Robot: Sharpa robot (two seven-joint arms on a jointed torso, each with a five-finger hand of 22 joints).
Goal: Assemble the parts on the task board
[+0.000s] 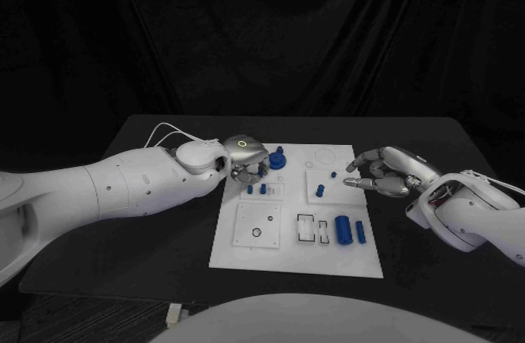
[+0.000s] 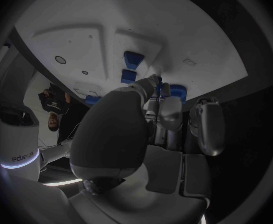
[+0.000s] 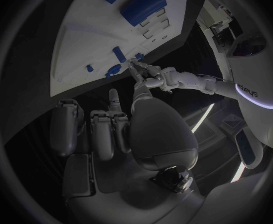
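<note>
Silver left hand (image 1: pixel 247 161) sits over the board's (image 1: pixel 274 263) far-left corner, fingers curled down by a blue part (image 1: pixel 277 159); we can't tell if it's gripping. Right hand (image 1: pixel 385 171) hovers at board's right edge w/ fingers loosely apart, holding nothing.

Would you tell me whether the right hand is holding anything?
No: the right hand hovers open at the task board's edge, fingers apart.

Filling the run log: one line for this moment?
left hand: over board, by blue parts | right hand: at board edge, empty
</note>
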